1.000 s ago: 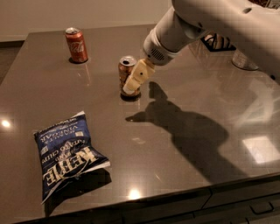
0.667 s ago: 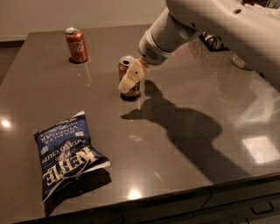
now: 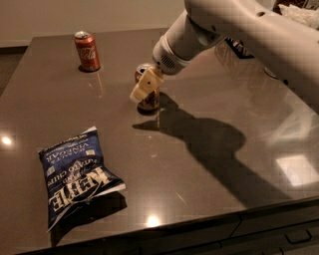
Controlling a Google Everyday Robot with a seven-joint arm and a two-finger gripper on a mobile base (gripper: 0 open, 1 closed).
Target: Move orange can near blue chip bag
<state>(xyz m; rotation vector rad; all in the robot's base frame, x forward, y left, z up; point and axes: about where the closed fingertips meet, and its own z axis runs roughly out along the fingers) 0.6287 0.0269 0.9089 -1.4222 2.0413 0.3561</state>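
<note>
Wall: a plain pale cream wall (image 3: 99, 15) runs across the upper left of the frame, behind the table's far edge.
Floor: a dim brown strip (image 3: 7, 62) shows at the far left, below the wall.
Table: a dark brown table (image 3: 99, 114) with a glossy top fills most of the frame.
Drawers: dark drawer fronts (image 3: 269, 229) line the lower right edge, under the tabletop.
Light: small bright glints sit at the left edge and bottom centre of the tabletop; a pale rectangular reflection lies at the right.
Shadow: a broad dark shadow crosses the middle of the tabletop towards the lower right.
Gripper: the gripper (image 3: 146, 87) is just above the tabletop, upper centre of the frame.
</note>
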